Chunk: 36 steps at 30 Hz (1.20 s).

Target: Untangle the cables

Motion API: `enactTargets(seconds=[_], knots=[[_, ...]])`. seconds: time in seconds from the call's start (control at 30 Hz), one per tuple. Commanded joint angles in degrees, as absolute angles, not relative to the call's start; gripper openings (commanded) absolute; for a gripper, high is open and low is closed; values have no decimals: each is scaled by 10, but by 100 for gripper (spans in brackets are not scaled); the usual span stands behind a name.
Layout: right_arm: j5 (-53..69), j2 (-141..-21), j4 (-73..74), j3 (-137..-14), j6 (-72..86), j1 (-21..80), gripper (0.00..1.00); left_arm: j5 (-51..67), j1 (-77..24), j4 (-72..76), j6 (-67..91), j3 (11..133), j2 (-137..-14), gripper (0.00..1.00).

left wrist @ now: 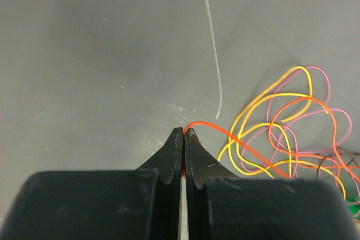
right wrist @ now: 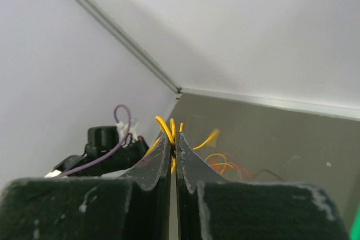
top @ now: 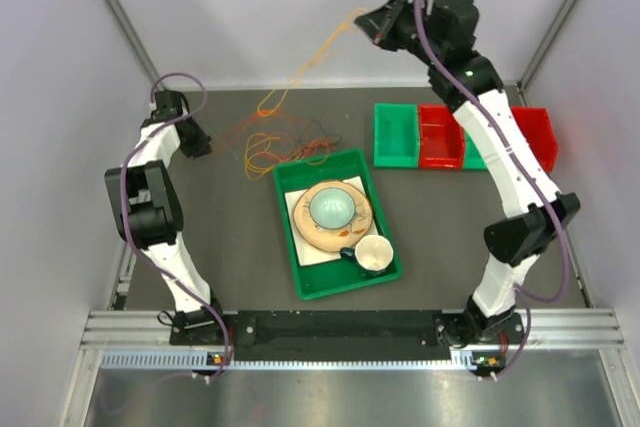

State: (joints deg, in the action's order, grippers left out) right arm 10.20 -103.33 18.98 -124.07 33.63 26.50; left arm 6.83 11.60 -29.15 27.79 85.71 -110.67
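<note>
The cables [top: 283, 143] lie in a loose tangle of yellow-orange, red and dark loops on the dark table, left of centre. My left gripper [top: 204, 143] is low at the tangle's left side. Its jaws [left wrist: 184, 131] are shut on a red cable [left wrist: 236, 140] that runs right into the pile [left wrist: 287, 133]. My right gripper [top: 368, 25] is raised high at the back, shut on a yellow cable [right wrist: 167, 128]. That cable [top: 305, 69] hangs slack from it down to the tangle. In the right wrist view the tangle [right wrist: 225, 167] sits on the table far below.
A green tray [top: 320, 282] in the middle holds a plate [top: 305, 235], a pale bowl [top: 331, 209] and a cup [top: 373, 254]. Green [top: 395, 135] and red [top: 440, 137] bins stand at the back right, partly under the right arm. White walls enclose the table.
</note>
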Motion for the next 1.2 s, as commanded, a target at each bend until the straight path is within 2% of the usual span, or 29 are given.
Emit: enactTargets(seconds=[0.0, 0.27, 0.37, 0.5, 0.57, 0.6, 0.63, 0.7, 1.0, 1.17], knots=[[78, -944, 145, -1198, 335, 210, 0, 27, 122, -284, 272, 853, -1118, 0], [67, -961, 190, -1190, 330, 164, 0, -17, 124, -297, 260, 873, -1121, 0], [80, -927, 130, -1123, 356, 143, 0, -4, 130, -300, 253, 874, -1114, 0], [113, -941, 142, -1142, 364, 143, 0, -3, 130, -294, 253, 875, -1107, 0], [129, -940, 121, -1129, 378, 144, 0, 52, 130, -289, 253, 880, -1097, 0], [142, -940, 115, -1127, 381, 148, 0, 94, 128, -271, 246, 875, -1086, 11], [145, -943, 113, -1127, 382, 152, 0, 186, 126, -241, 249, 849, -1073, 29], [147, -947, 111, -1129, 384, 162, 0, 220, 103, -161, 251, 820, -1021, 99], [151, -957, 99, -1117, 397, 173, 0, 350, 4, -126, 233, 846, -971, 99], [153, -956, 93, -1110, 403, 178, 0, 306, -85, -96, 220, 850, -968, 99]])
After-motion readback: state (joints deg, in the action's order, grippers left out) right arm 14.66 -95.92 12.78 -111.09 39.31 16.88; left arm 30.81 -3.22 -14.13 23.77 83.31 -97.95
